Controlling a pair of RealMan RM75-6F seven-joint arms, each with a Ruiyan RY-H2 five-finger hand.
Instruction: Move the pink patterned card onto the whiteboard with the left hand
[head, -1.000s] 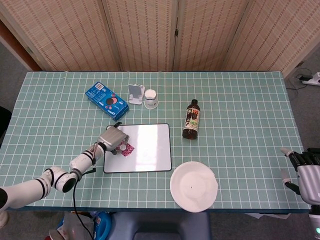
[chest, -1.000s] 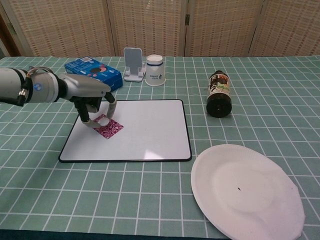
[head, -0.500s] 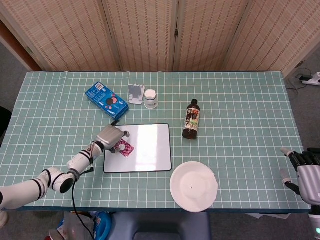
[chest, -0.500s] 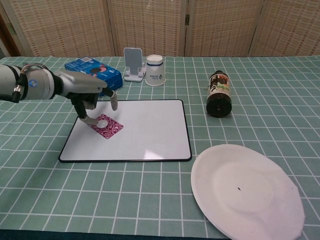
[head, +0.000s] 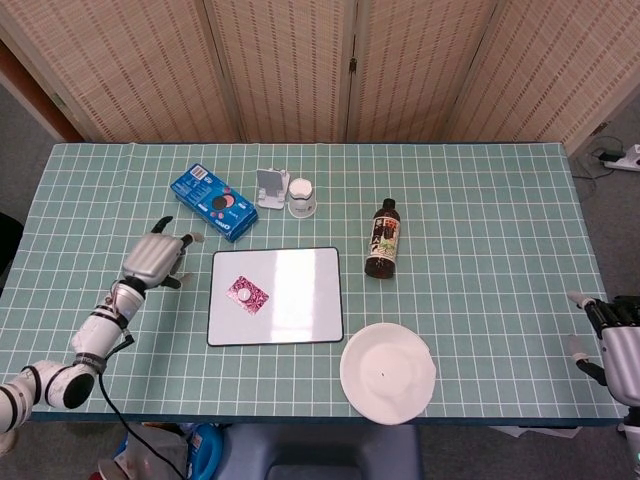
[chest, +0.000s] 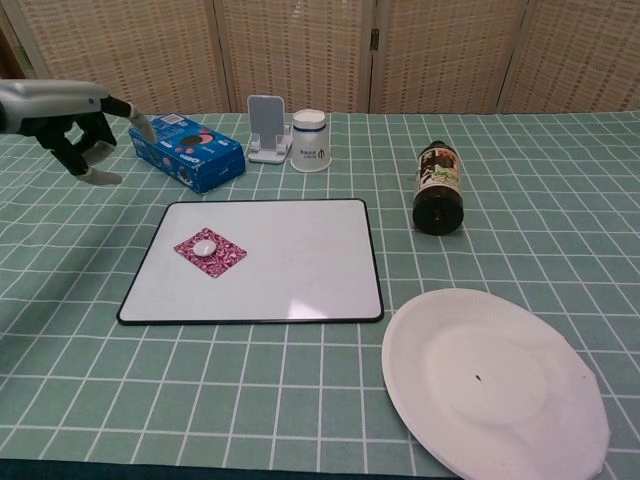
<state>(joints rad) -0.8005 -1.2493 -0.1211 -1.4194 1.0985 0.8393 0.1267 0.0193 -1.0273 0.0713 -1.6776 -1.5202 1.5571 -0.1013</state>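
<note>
The pink patterned card is laid flat, corner-on, on the whiteboard; its left part is occupied.

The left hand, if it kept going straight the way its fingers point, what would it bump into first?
Probably the blue box. In the chest view the left hand hangs above the table, fingers reaching toward it. The head view agrees, though height is hard to judge, so it might pass over.

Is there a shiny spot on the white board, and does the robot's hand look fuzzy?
In the chest view the whiteboard shows a faint bright patch near its front edge, and the left hand looks a little smeared. In the head view the whiteboard is evenly white, and the left hand looks fairly sharp.
</note>
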